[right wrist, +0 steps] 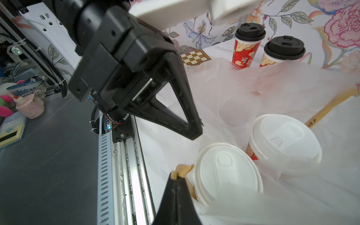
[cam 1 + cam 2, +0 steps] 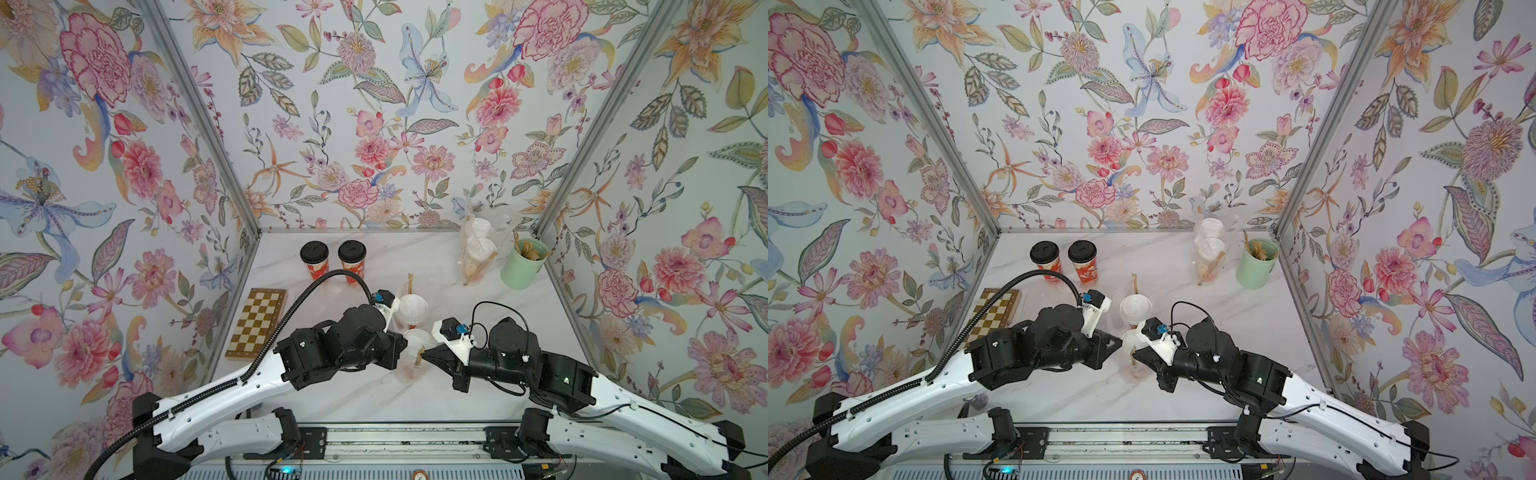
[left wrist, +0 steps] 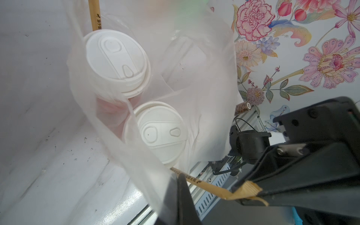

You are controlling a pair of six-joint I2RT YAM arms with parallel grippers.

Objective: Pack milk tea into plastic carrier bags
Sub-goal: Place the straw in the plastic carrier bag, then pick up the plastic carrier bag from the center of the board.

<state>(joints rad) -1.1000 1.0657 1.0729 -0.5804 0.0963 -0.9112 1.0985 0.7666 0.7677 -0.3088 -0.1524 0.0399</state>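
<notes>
**Centre of the counter point(image 2: 436, 399).** An open carrier bag point(image 3: 204, 87) stands here with two white-lidded cups point(image 2: 412, 308) point(image 2: 417, 341) inside it. One cup sits toward the far edge and the other toward the near edge.

**Tools.**
- The left tool point(image 2: 1118, 343) is clenched on a taut strip of the bag's film at the mouth. It is just beside the nearer cup, on the side of the counter's left edge.
- The right tool point(image 2: 424, 353) meets the bag from the opposite side. It is clenched on the torn end of a paper-wrapped straw point(image 3: 206, 187), which slants down past the nearer cup's lid until film hides its lower part.
- The two tool tips are near each other, with that lid between them.

**Other contents.** A second straw point(image 2: 410, 282) projects from the bag toward the far edge.

**Rest of the counter.**
- Two black-lidded cups point(image 2: 314, 254) point(image 2: 351, 252) stand upright and unbagged near the far edge, toward the left corner and well apart from both tools.
- Near the far right corner, a second carrier bag point(image 2: 464, 266) holds two more white-lidded cups point(image 2: 478, 228).
- A mint-green cup point(image 2: 521, 266) of brown sticks stands just beside that bag.
- A chessboard point(image 2: 257, 324) lies along the left edge.
</notes>
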